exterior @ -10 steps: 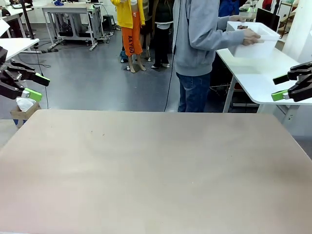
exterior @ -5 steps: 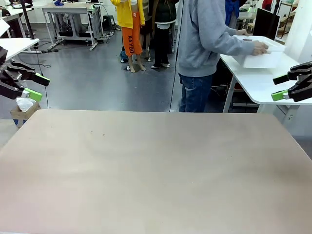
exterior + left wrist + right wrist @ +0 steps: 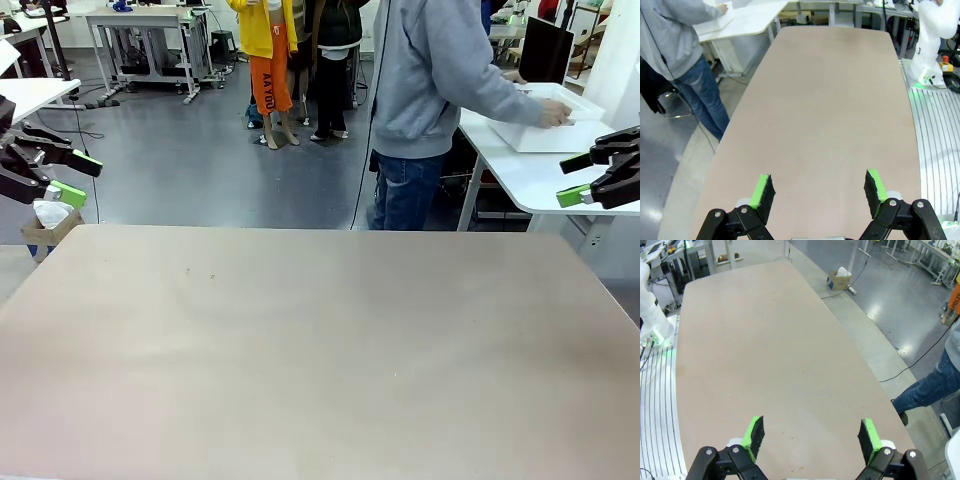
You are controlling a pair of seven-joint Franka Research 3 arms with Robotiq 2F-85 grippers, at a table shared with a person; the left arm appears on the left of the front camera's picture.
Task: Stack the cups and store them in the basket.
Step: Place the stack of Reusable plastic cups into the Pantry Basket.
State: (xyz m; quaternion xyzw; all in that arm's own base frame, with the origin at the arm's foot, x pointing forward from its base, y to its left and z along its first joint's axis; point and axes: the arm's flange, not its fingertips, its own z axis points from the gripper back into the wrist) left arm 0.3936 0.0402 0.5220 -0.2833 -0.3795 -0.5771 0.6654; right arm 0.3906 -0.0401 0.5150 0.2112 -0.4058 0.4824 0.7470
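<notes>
Right now the basket [image 3: 548,122] sits on a white side table [image 3: 520,170] past the far right corner of the big tan table [image 3: 320,350], with the person's hand [image 3: 553,116] on it. It is behind and just to the left of the right gripper [image 3: 585,178], near it but not touching. The right gripper hangs in the air over the right edge of the tan table, its fingers spread wide with nothing between them, as the right wrist view [image 3: 811,435] shows too. The left gripper [image 3: 72,176] hangs over the left edge, well apart from the basket, and its fingers are parted with nothing in them [image 3: 818,189]. The tan table top is bare from edge to edge, so there is lots of room between the two grippers. A second ago the person held the basket up in both hands; now it rests on the side table, and the person has stepped a bit to the right. Both grippers have stayed where they were.
</notes>
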